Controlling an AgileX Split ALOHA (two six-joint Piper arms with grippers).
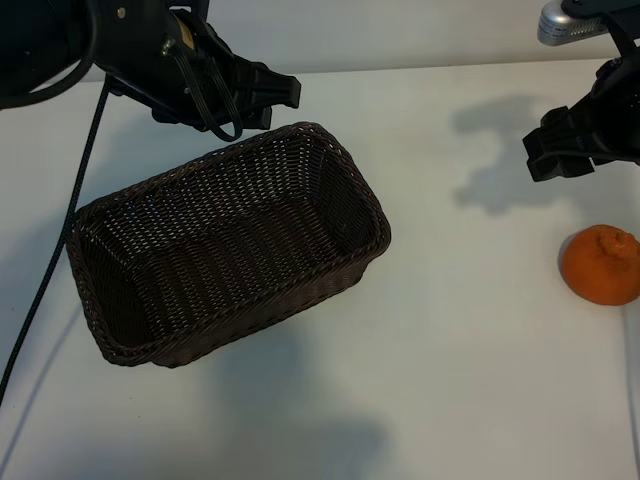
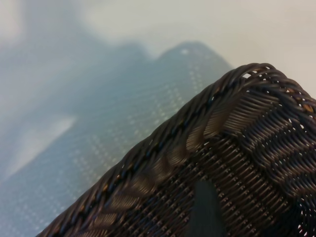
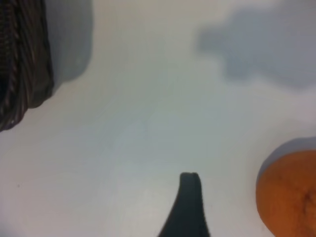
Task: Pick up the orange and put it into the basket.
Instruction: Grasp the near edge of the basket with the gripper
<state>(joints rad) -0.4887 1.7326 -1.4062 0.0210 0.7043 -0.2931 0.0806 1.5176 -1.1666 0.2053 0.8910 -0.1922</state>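
The orange (image 1: 601,264) lies on the white table at the far right, well apart from the basket (image 1: 330,282). The dark-brown wicker basket sits left of centre, turned at an angle, and nothing shows inside it. My right gripper (image 1: 534,158) hovers above and behind the orange, open and holding nothing. In the right wrist view one dark finger (image 3: 187,207) shows beside the orange (image 3: 289,195), not touching it. My left gripper (image 1: 280,107) hangs open over the basket's far corner; the left wrist view shows the braided rim (image 2: 187,133) close up.
A black cable (image 1: 60,240) runs down the table's left side past the basket. A silver part (image 1: 565,25) juts in at the top right. Bare white tabletop (image 1: 450,350) stretches between basket and orange. The basket's corner (image 3: 22,64) shows in the right wrist view.
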